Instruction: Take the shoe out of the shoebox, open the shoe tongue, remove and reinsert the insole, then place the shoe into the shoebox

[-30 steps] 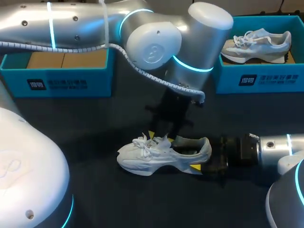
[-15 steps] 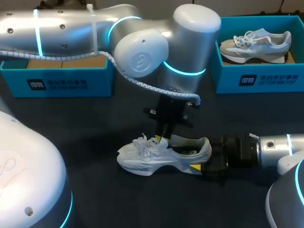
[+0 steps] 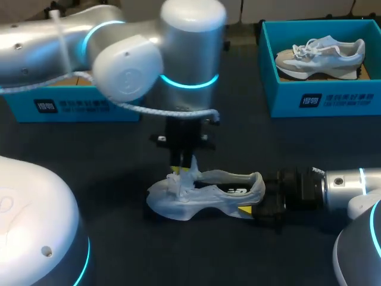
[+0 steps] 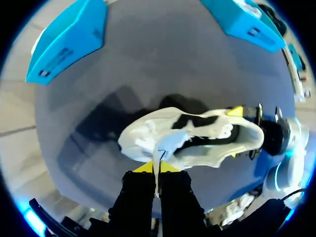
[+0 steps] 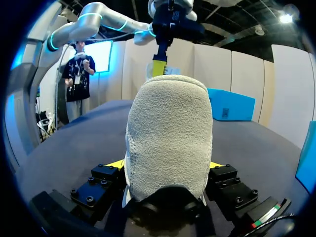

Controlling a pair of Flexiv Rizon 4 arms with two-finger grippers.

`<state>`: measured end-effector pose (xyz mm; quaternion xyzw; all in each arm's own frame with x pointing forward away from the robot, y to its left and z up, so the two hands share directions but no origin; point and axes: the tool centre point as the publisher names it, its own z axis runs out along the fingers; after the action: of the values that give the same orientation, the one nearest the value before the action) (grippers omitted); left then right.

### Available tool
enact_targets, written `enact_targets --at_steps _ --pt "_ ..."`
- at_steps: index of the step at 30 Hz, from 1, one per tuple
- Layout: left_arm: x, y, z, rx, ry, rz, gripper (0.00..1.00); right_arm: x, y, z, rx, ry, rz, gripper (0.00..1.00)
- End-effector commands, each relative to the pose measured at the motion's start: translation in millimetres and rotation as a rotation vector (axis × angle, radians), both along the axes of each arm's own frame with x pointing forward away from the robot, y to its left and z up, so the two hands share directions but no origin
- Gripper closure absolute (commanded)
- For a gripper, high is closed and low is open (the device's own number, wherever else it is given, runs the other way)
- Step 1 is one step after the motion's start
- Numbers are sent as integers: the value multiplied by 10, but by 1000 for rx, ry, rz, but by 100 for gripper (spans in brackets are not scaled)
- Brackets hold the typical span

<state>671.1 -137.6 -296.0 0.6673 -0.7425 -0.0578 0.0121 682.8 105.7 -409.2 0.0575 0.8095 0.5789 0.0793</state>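
Exhibition hall: white partition walls (image 5: 232, 64), high dark ceiling (image 5: 232, 27), spotlights (image 5: 285, 18), black table (image 5: 74, 136).

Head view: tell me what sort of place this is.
Probably a robot test or demo bench for shoe handling: a dark table bears a left shoebox and a right shoebox holding a spare shoe, while the left end effector and right end effector both grip a white shoe.

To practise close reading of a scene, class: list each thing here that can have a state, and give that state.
Shoe: standing on its sole on the table, held at the heel.
Tongue: pinched and lifted.
Left gripper: shut on the tongue.
Right gripper: shut on the shoe's heel.
Left box: open.
Right box: open, second shoe inside.
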Motion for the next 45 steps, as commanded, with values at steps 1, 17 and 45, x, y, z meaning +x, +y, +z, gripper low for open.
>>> enact_targets --at_steps 1,17,45 --pt "-23 350 -122 -325 -3 106 100 -4 5 14 -5 1 -2 100" --pt "31 624 -703 -337 27 241 92 -4 5 14 -5 1 -2 100" --pt "87 492 655 -388 -120 -150 0 -4 5 14 -5 1 -2 100"
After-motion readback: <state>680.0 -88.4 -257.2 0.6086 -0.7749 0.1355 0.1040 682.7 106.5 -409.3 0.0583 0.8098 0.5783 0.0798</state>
